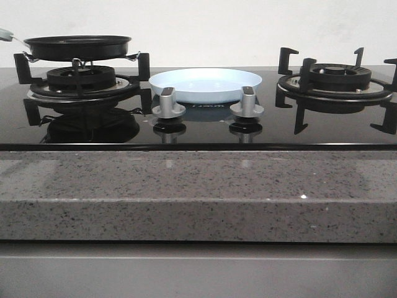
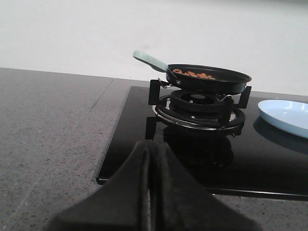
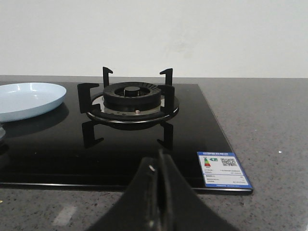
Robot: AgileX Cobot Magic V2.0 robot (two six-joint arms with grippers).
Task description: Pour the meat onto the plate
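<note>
The meat (image 2: 195,74) is a heap of small reddish-brown chips in a black frying pan (image 2: 209,80) with a pale green handle (image 2: 150,60), standing on the left burner (image 1: 77,77). The pale blue plate (image 1: 206,84) lies on the black glass hob between the burners, behind the two knobs; it also shows in the left wrist view (image 2: 286,115) and the right wrist view (image 3: 29,99). My left gripper (image 2: 150,151) is shut and empty, above the counter in front of the pan. My right gripper (image 3: 158,161) is shut and empty, in front of the right burner (image 3: 133,98).
Two silver knobs (image 1: 168,103) (image 1: 247,102) stand in front of the plate. A speckled grey stone counter (image 1: 198,186) surrounds the hob. A blue energy label (image 3: 223,169) is stuck on the hob's near right corner. A white wall is behind.
</note>
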